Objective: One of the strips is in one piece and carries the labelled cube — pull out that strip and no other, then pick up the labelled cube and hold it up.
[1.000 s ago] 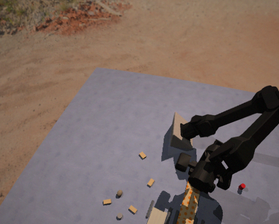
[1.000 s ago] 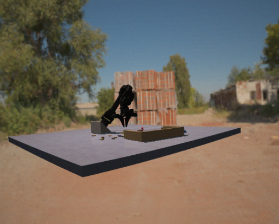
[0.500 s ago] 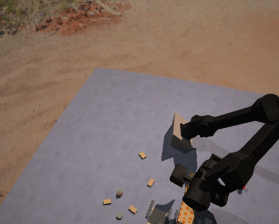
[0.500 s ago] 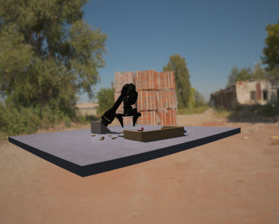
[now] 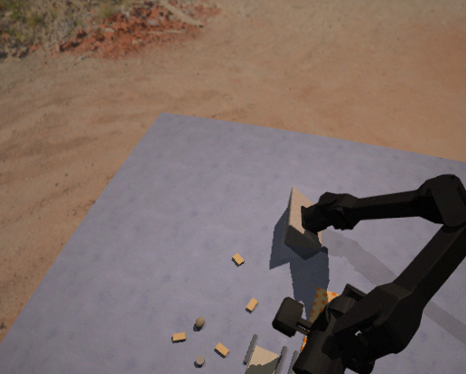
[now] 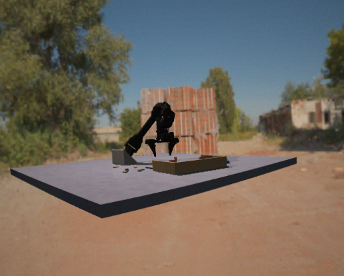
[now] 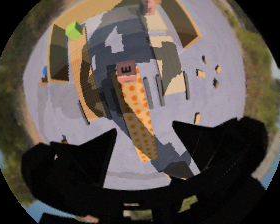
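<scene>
From where I stand, following the wrist view, a small blue thing [image 6: 228,162] [image 7: 44,72] comes first, at the far left, too small to name. Just inside it runs a low brown wall [image 6: 196,167] [image 7: 60,56], and past that a finely patterned strip [image 7: 83,70] with a bright green cube [image 7: 73,30] towards its far end.

In the middle lies the orange-spotted strip [image 5: 316,302] [image 7: 136,115], looking unbroken from end to end. The cube marked E [image 7: 126,70] sits on its far end (the letter reads sideways from here). The gripper [image 5: 322,307] [image 6: 163,155] [image 7: 144,127] hangs above the bench [image 5: 187,203] [image 6: 88,187] [image 7: 46,105], its jaws spread practically all the way with nothing between them, and its tips clear of the surface.

Next comes a cream strip [image 5: 264,359] [image 7: 172,82] between grey rails, and this one does show a gap along its length. A pinkish block [image 7: 149,7] stands at its far end, partly cut off by the view. Furthest right, small tan blocks [image 5: 179,337] [image 7: 200,73] and a couple of roundish pebbles [image 5: 200,322] [image 7: 205,59] are scattered about, well apart from the cube marked E.
</scene>
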`<move>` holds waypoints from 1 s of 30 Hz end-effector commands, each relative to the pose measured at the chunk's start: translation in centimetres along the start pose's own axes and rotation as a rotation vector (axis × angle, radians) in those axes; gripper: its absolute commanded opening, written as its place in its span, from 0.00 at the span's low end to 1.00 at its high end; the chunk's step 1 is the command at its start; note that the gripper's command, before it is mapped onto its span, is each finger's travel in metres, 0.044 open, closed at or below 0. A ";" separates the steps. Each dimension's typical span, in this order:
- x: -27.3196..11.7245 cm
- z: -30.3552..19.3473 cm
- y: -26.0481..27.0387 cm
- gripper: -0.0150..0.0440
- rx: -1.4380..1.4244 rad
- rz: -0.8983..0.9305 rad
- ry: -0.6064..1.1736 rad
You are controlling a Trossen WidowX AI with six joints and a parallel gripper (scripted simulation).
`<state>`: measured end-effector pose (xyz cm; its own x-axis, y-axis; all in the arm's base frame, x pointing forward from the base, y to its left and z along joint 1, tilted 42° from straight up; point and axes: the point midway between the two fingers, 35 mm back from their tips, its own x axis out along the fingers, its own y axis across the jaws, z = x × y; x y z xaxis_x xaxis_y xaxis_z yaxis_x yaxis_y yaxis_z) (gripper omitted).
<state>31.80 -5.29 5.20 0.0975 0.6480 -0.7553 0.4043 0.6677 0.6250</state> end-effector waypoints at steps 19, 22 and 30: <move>-1.3 8.0 1.6 1.00 -0.003 0.005 -0.008; -1.5 8.8 1.9 1.00 -0.003 0.005 -0.009; -0.5 8.9 1.9 0.68 -0.003 0.005 -0.009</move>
<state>40.50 -7.93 5.33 0.1068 0.6445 -0.7571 0.3981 0.6701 0.6265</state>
